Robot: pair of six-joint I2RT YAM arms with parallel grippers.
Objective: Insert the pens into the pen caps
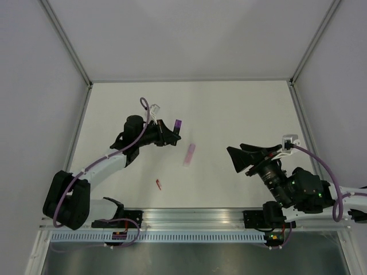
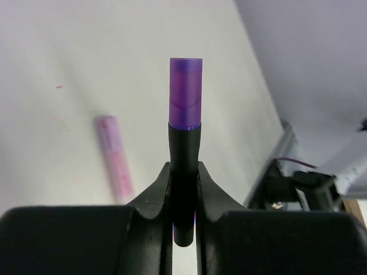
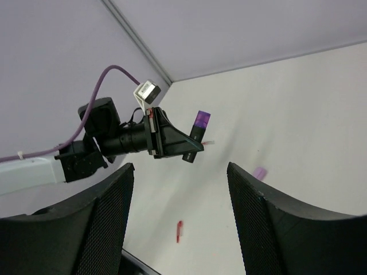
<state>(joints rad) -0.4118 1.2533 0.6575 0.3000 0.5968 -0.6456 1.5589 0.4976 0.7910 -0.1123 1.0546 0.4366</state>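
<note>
The left gripper (image 2: 183, 175) clamps the purple cap (image 2: 185, 91), the right gripper (image 1: 231, 160) stands open and empty, and the light, stiff pink marker (image 1: 189, 154) at its nine o'clock probably rolls, so it suits a mid-barrel grasp.

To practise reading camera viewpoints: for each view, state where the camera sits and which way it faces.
Top external: above and behind the arms, looking down on the table; both arms show, bases at the bottom.
Left wrist: on the left arm, looking along the left gripper, shut on the purple cap.
Right wrist: on the right arm, looking past the open right gripper across the table at the left arm.
Shared: all three show the purple cap and pink marker.
</note>
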